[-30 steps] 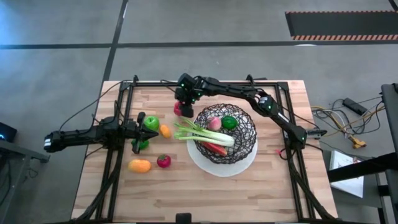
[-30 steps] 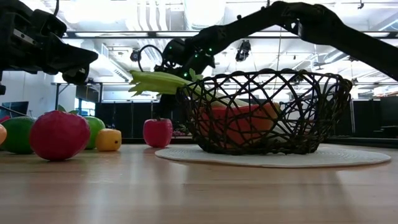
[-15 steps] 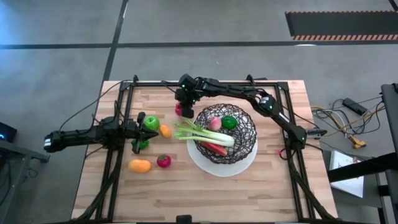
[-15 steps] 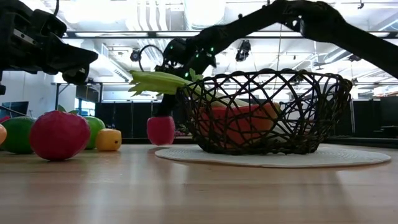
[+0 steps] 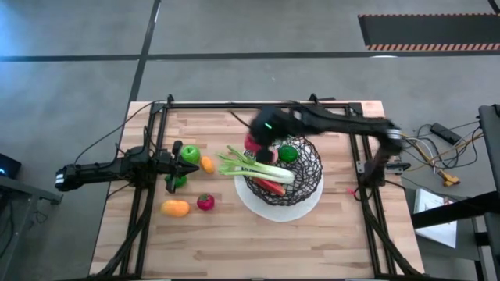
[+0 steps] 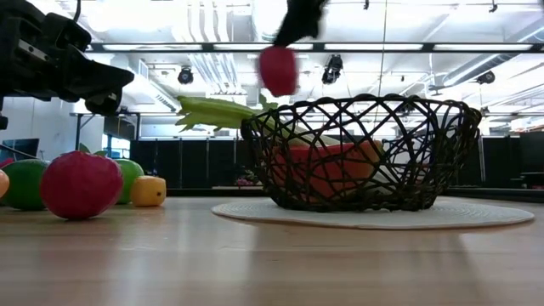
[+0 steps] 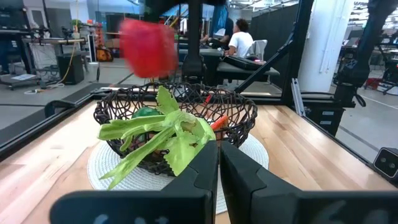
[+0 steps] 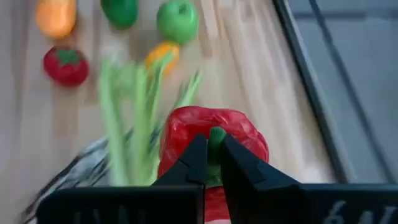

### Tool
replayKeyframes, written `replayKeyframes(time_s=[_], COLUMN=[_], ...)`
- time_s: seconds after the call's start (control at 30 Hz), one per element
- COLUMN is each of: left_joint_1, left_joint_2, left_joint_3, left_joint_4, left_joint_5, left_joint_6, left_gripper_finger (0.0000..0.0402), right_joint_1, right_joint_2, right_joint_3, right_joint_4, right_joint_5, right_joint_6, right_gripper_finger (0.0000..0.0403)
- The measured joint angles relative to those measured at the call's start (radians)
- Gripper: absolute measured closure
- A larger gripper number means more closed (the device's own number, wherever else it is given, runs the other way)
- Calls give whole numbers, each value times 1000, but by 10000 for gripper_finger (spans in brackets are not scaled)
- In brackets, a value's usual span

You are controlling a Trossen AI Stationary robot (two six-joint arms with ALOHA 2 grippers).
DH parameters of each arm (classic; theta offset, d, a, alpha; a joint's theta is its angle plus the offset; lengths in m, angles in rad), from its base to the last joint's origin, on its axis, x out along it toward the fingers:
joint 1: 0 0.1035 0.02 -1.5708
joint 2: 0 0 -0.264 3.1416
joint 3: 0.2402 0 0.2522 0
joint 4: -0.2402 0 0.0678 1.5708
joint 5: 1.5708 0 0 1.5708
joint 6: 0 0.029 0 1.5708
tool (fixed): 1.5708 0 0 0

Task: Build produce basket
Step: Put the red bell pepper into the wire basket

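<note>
My right gripper (image 8: 211,163) is shut on the red pepper (image 5: 252,143), which hangs in the air over the far-left rim of the black wire basket (image 5: 311,173). The low view shows the pepper (image 6: 278,70) above the rim height, blurred. The celery stalk (image 5: 254,168) lies across the basket's left rim with its leafy end sticking out. A peach (image 5: 269,155), a green fruit (image 5: 287,154) and a red-orange piece (image 5: 269,186) lie inside. My left gripper (image 7: 219,163) is shut and stands left of the basket, beside the green apple (image 5: 190,154). My right gripper pinches the pepper's green stem (image 8: 216,134) between its two fingers (image 8: 193,163), coming from above and pointing down. The pepper (image 8: 186,134) hangs below the fingers, lifted clear of the table and the basket.
The basket stands on a white round mat (image 5: 250,204). On the table left of it lie an orange piece (image 5: 207,165), a dark green fruit (image 5: 173,183), an orange fruit (image 5: 176,208) and a tomato (image 5: 205,202). Black frame rails (image 5: 148,156) run along the table's sides.
My right gripper has lifted the red pepper off the table by the basket's far-left side, raised it well above the rim and swung it right toward the basket, moving fast. The left arm has kept still.
</note>
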Motion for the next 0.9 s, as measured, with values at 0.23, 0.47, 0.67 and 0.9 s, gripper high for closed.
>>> replayKeyframes(time_s=[0.23, 0.47, 0.67, 0.9], left_joint_1=[0, 0, 0, 0], left_joint_2=[0, 0, 0, 0], left_joint_3=[0, 0, 0, 0], left_joint_4=[0, 0, 0, 0], left_joint_5=[0, 0, 0, 0], left_joint_6=[0, 0, 0, 0], left_gripper_finger=[401, 401, 401, 401], right_joint_1=[179, 205, 198, 198], right_joint_2=[-267, -360, -360, -363], right_joint_3=[-485, -806, -927, -1004], right_joint_4=[19, 202, 263, 383], right_joint_5=[254, 318, 328, 363], right_joint_6=[443, 588, 587, 534], right_gripper_finger=[389, 389, 388, 341])
